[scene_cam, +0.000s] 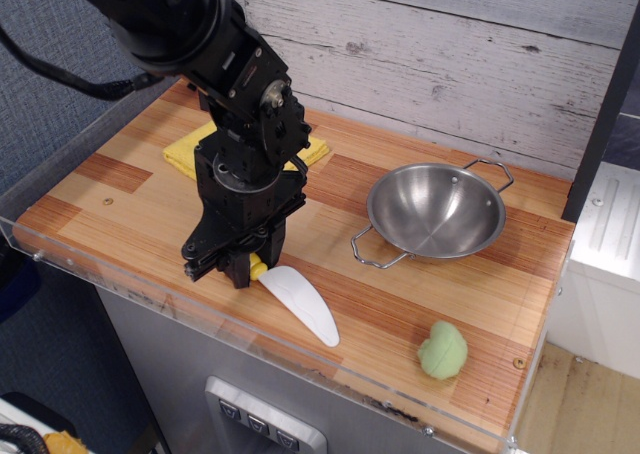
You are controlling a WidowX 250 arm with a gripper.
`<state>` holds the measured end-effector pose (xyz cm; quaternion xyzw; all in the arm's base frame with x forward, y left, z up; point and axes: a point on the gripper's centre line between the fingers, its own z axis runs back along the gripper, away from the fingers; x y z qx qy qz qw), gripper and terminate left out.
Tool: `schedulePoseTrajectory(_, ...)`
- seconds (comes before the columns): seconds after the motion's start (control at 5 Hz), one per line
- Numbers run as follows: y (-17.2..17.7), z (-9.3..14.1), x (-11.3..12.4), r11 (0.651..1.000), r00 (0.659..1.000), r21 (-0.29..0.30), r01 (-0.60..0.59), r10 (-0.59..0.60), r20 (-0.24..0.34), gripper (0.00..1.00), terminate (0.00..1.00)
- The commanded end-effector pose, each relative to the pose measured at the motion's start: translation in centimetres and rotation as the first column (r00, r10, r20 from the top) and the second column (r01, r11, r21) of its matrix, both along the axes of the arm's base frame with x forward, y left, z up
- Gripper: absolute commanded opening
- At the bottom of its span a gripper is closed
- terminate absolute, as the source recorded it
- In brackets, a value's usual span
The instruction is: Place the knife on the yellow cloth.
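Observation:
The knife (300, 302) lies near the table's front edge, its white blade pointing toward the front right. Only a bit of its yellow handle (258, 268) shows, between the fingers. My black gripper (238, 271) stands over the handle, shut on it, fingertips down at the table. The yellow cloth (190, 150) lies at the back left, mostly hidden behind my arm; its edges show on both sides of the arm.
A steel bowl (436, 212) with two wire handles stands at the right. A small green fuzzy ball (442, 351) lies at the front right. A clear plastic rim (120, 284) runs along the table's front edge. A wooden plank wall stands behind.

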<state>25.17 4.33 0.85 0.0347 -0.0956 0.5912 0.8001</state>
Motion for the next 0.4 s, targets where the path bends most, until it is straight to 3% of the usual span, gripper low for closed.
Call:
schedulePoseTrajectory(0.0, 2.1, 4.1, 1.0, 0.999, 0.995, 0.003, -0.037, 0.037, 0.088, 0.0, 0.0)
schedulePoseTrajectory(0.2, 4.2, 6.9, 1.7, 0.997, 0.987, 0.017, -0.069, 0.066, 0.143, 0.0, 0.0)
